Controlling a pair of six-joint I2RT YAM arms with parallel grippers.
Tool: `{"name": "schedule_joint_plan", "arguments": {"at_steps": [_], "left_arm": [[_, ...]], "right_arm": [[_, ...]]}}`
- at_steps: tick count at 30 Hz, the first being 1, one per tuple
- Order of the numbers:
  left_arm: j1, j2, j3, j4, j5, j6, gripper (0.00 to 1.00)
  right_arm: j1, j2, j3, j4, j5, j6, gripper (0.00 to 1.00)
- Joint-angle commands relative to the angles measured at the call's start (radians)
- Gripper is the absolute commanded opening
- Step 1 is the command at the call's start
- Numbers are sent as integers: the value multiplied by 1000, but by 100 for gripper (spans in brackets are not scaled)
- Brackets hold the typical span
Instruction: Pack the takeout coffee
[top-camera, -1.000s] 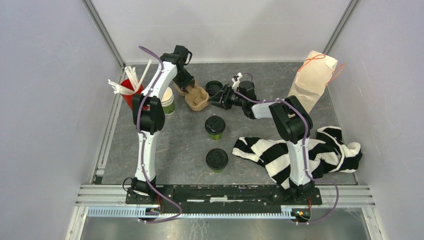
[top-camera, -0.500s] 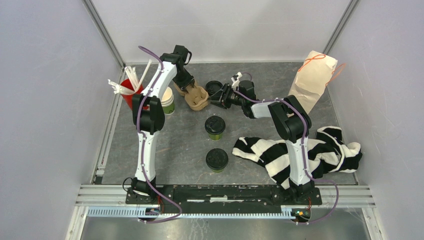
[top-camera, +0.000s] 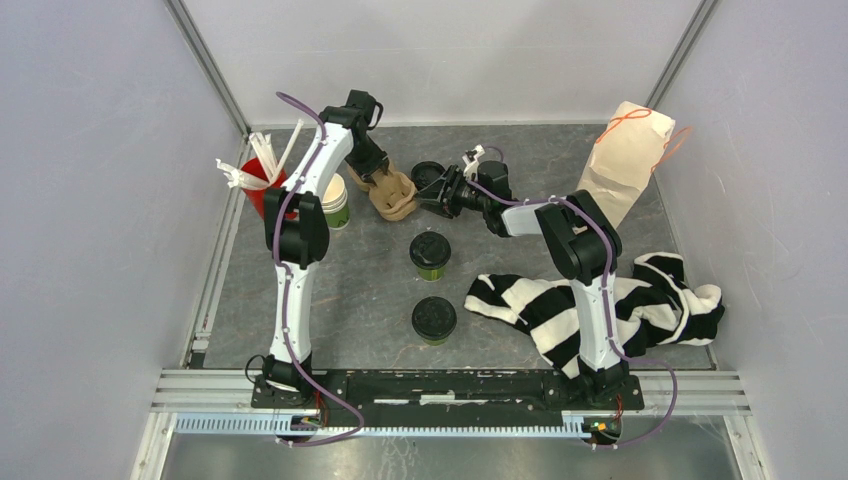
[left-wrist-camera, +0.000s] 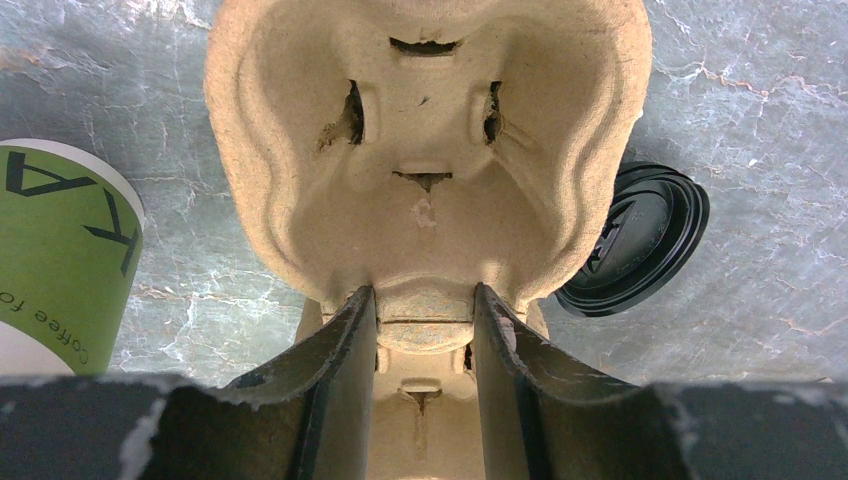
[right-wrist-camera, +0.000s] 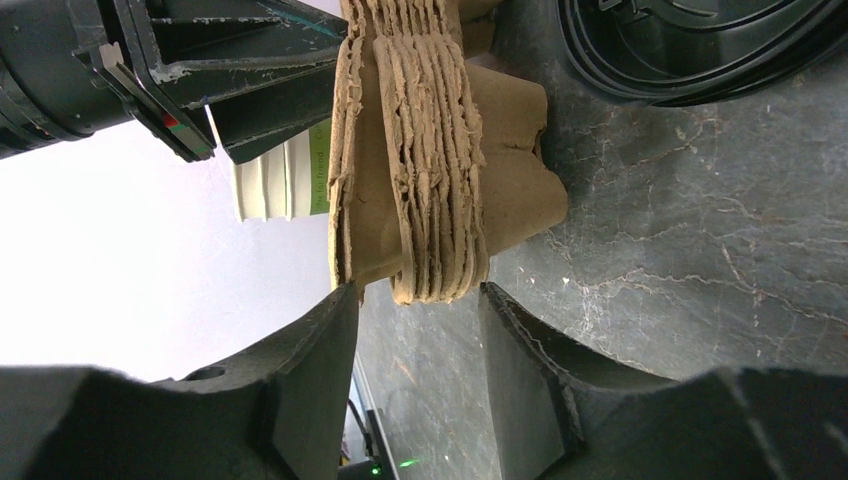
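Cups stand upright, lids on top.

The far cup stands behind the near cup, carrier stack behind both, cloth at right.

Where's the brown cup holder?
Top view: the cup carrier sits far back, near the middle, pinched by the left gripper, a black lid just right of it.

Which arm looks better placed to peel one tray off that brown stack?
Probably right: the right hand is open, straddling the edge of the carrier stack, while the left hand is clamped on it, steadying it.
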Motion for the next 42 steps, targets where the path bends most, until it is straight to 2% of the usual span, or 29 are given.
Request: {"name": "schedule_joint_plan", "arguments": {"at_steps": [1, 7, 13, 17, 20, 27, 30, 34, 42], "left_arm": [[-11, 0, -22, 2, 33, -24, 2], [-18, -3, -29, 2, 36, -25, 2], [-26, -5, -34, 5, 39, -24, 2], [-33, -10, -46, 5, 39, -24, 2], [-36, -7, -48, 5, 39, -23, 2], [-40, -14, -51, 5, 17, -3, 2], [-42, -8, -50, 12, 26, 13, 2], [-42, -11, -38, 43, 52, 89, 3], [-42, -87, -45, 133, 113, 298, 62]], "right_arm": [[8, 32, 64, 87, 15, 74, 60], [7, 51, 71, 46, 38, 126, 67], [5, 72, 42, 137, 39, 237, 76], [5, 79, 48, 148, 41, 240, 82], [5, 89, 28, 265, 37, 278, 83], [6, 74, 58, 262, 40, 164, 88], [7, 61, 81, 137, 32, 43, 89], [-2, 58, 25, 172, 35, 56, 89], [-12, 96, 74, 72, 10, 24, 88]]}}
